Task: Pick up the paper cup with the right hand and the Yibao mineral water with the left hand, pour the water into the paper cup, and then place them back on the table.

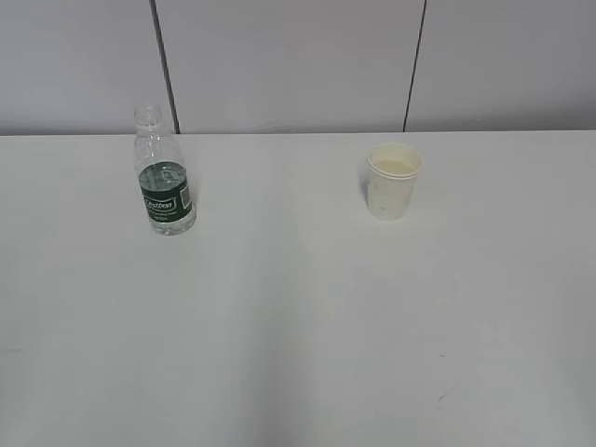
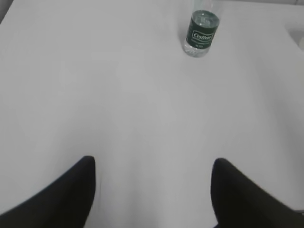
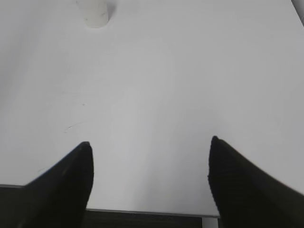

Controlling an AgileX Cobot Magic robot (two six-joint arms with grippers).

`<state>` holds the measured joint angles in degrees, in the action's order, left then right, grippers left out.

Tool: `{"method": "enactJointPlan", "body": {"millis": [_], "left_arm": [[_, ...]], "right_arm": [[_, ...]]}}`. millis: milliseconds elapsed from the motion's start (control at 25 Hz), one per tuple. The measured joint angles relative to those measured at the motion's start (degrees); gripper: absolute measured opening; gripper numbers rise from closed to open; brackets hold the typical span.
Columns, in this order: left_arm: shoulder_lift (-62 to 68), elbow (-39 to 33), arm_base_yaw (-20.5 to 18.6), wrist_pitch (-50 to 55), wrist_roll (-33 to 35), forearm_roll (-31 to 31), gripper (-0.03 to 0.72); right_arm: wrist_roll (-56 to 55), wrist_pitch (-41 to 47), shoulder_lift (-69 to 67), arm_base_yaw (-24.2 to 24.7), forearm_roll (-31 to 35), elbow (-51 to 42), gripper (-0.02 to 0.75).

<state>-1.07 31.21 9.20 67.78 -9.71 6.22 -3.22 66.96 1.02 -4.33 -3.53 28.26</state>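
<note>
Yibao mineral water (image 1: 164,177) upright and uncapped on the white table (image 1: 298,326) at far left, paper cup (image 1: 392,181) upright well apart to its right, pale liquid inside, left gripper (image 2: 152,164) fingers spread wide and empty, right gripper (image 3: 149,145) likewise spread, both raised well above the table's front.

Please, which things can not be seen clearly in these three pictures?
- Right wrist view: the paper cup is cut by the top edge; its rim is hidden.
- Left wrist view: the Yibao mineral water loses its neck at the top edge.
- Exterior view: neither gripper appears; label lettering too small.
</note>
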Motion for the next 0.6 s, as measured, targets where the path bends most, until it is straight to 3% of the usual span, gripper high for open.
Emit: {"method": "enactJointPlan", "body": {"millis": [600], "left_arm": [[0.0, -1.8, 0.0, -3.9, 0.0, -0.2, 0.469]], "right_arm": [[0.4, -0.8, 0.0, 0.0, 0.3, -0.2, 0.586]]}}
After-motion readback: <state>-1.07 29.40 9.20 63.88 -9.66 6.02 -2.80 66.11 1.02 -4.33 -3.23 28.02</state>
